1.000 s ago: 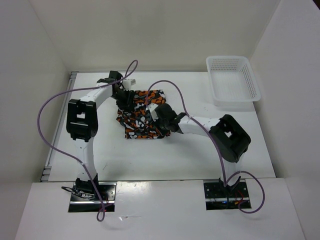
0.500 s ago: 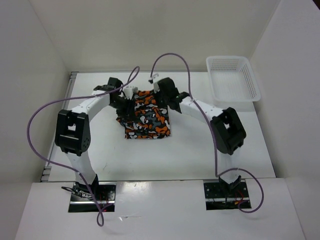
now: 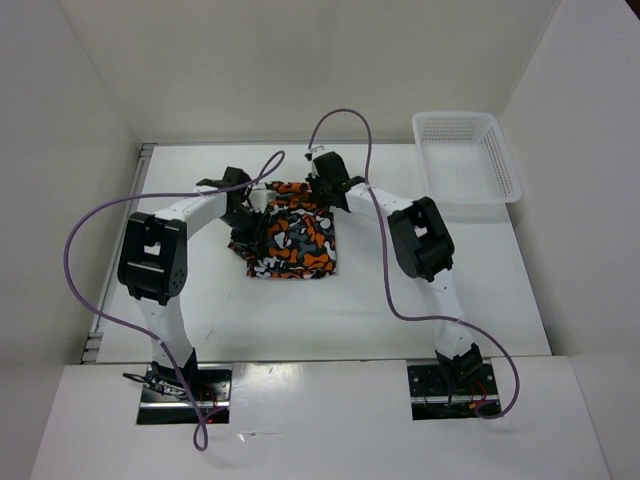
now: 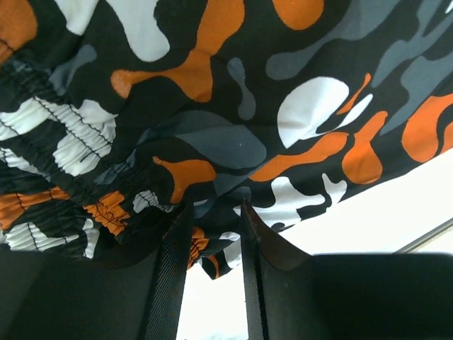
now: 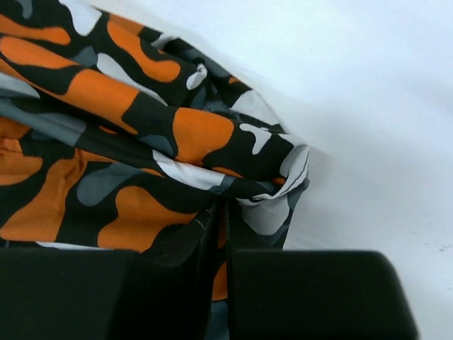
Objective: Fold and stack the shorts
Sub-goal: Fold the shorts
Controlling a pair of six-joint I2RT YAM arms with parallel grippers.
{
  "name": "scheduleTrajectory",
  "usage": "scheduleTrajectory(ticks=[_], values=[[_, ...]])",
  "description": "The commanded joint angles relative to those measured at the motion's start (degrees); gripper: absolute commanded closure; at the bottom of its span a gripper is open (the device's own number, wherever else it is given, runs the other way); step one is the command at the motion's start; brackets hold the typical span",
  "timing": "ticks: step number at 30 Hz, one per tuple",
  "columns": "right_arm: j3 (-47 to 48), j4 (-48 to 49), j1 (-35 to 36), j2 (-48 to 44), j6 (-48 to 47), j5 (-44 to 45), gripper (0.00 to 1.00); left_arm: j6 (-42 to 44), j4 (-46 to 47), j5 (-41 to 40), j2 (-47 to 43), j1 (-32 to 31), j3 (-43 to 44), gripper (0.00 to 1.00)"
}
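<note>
The shorts [image 3: 295, 238], blotched in orange, black, grey and white, lie folded in a rough rectangle at mid-table. My left gripper [image 3: 248, 215] is at their left edge. In the left wrist view its jaws [image 4: 216, 209] stand a narrow gap apart, with a bunched corner of the shorts [image 4: 233, 106] lying loose beneath the tips. My right gripper [image 3: 325, 185] is at the shorts' far right corner. In the right wrist view it [image 5: 225, 205] is shut on a gathered fold of the shorts [image 5: 106, 127] just above the white table.
A white plastic mesh basket [image 3: 465, 160] stands at the far right of the table. Purple cables loop over both arms. White walls enclose the table on the left, back and right.
My right gripper has swung from the shorts' near right side to their far right corner. The shorts now lie flatter and squarer. My left gripper has shifted slightly.
</note>
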Motion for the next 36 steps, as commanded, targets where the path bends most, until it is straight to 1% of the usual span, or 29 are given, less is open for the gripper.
scheduleTrajectory(ticks=[1, 5, 7, 8, 10, 11, 12, 13, 14, 15, 17, 18, 19, 20, 21, 22, 23, 24, 26, 27, 28, 29, 30, 32, 33, 36], values=[[2.95, 0.2, 0.46, -2.55, 0.72, 1.98, 0.89, 0.34, -0.42, -0.48, 0.7, -0.29, 2.57, 0.59], [2.95, 0.2, 0.46, -9.12, -2.89, 5.49, 0.89, 0.34, -0.43, 0.14, -3.42, -0.29, 6.09, 0.54], [4.17, -1.38, 0.46, -12.04, -5.78, 7.07, 0.86, 0.34, 0.1, 0.14, -7.28, -0.29, 8.64, 0.53], [4.18, -2.0, 0.46, -15.27, -7.02, 8.04, 0.86, 0.34, 0.62, 0.14, -10.25, -0.29, 9.6, 0.51], [4.18, -3.83, 0.46, -18.8, -9.48, 11.46, 0.85, 0.34, 1.23, 0.14, -13.25, 0.23, 12.14, 0.5], [4.18, -4.54, 0.46, -20.73, -12.19, 12.52, 0.85, 0.34, 1.24, -0.38, -15.71, 0.23, 12.94, 0.5], [3.13, -5.42, 0.46, -25.01, -13.78, 14.01, 0.85, 0.34, 1.24, -0.39, -16.95, 2.24, 13.56, 0.48], [0.95, -6.91, 0.46, -27.41, -16.75, 14.02, 0.82, 0.34, 1.85, -1.08, -19.57, 3.21, 13.57, 0.48], [-0.47, -7.71, 0.46, -29.87, -18.18, 14.81, 0.81, 0.34, 2.9, -1.79, -21.25, 4.27, 12.43, 0.46], [-2.05, -8.32, 0.46, -35.2, -19.41, 16.12, 0.8, 0.34, 3.61, -2.66, -22.83, 5.41, 11.38, 0.43], [-7.76, -9.47, 0.46, -40.59, -21.95, 17.62, 0.78, 0.34, 5.53, -6.26, -27.75, 9.19, 8.48, 0.38], [-9.86, -9.47, -0.06, -43.31, -22.67, 18.59, 0.77, 0.34, 6.16, -7.67, -29.34, 10.59, 5.25, 0.35], [-14.15, -9.47, -0.07, -48.39, -23.19, 20.25, 0.75, 0.34, 6.68, -9.16, -30.83, 13.13, 3.56, 0.3], [-16.28, -8.69, -0.07, -50.79, -23.9, 21.22, 0.75, 0.34, 7.39, -10.92, -33.81, 14.46, 2.07, 0.27], [-18.48, -8.07, -0.85, -53.07, -25.82, 22.1, 0.74, 0.34, 7.39, -11.46, -35.14, 15.78, 0.57, 0.25], [-22.94, -7.28, -1.64, -57.36, -26.45, 24.63, 0.74, 0.34, 7.39, -11.46, -37.76, 18.23, -2.4, 0.2], [-24.81, -6.75, -2.35, -59.23, -26.97, 25.36, 0.74, 0.34, 8.0, -11.98, -39.01, 19.38, -3.82, 0.18], [-27.87, -6.75, -4.79, -61.07, -27.5, 25.36, 0.74, 0.34, 8.01, -11.99, -40.15, 20.26, -5.05, 0.16], [-30.44, -7.36, -7.96, -66.17, -28.03, 24.75, 0.74, 0.34, 8.01, -12.51, -42.61, 21.32, -8.21, 0.13], [-33.06, -7.88, -9.63, -67.76, -28.73, 24.75, 0.74, 0.34, 8.01, -12.52, -42.63, 21.94, -8.84, 0.08], [-34.31, -7.89, -13.04, -70.73, -28.74, 24.75, 0.73, 0.34, 8.01, -12.52, -43.41, 21.94, -9.54, 0.08], [-35.45, -7.89, -14.29, -72.15, -29.69, 24.75, 0.73, 0.34, 8.53, -12.52, -44.03, 21.94, -10.07, 0.07], [-37.72, -7.89, -15.09, -73.56, -30.23, 24.75, 0.73, 0.34, 8.53, -10.78, -44.03, 22.47, -10.77, 0.06], [-39.23, -9.12, -15.62, -77.43, -30.23, 24.75, 0.73, 0.34, 8.54, -8.66, -44.56, 22.99, -10.78, 0.02], [-40.02, -9.64, -15.62, -78.48, -30.23, 24.75, 0.71, 0.34, 8.54, -5.6, -44.56, 23.0, -11.3, 0.0], [-41.08, -11.57, -15.62, -81.13, -28.48, 24.75, 0.7, 0.34, 9.59, -2.77, -45.09, 24.31, -12.1, 0.0]])
